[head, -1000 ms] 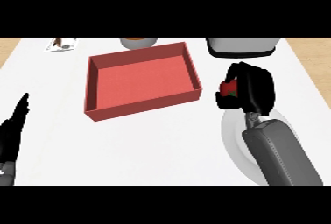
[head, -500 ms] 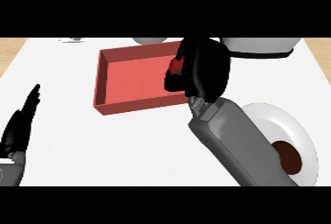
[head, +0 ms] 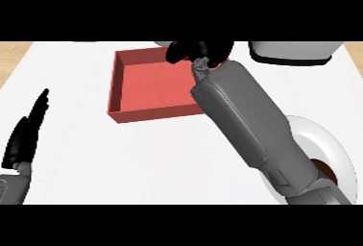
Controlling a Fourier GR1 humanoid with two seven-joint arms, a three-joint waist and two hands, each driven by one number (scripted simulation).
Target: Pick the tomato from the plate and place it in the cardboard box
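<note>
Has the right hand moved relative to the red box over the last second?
Yes. The right hand has moved left from beside the red box, and is now over its far right corner.

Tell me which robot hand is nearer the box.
Right. The right robot hand is over the box's far right corner; the left robot hand rests apart at its left, near the view's edge.

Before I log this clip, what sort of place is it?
Probably a kitchen counter: a white worktop with a white plate, a red box and what looks like a grey-and-black appliance at the back.
</note>
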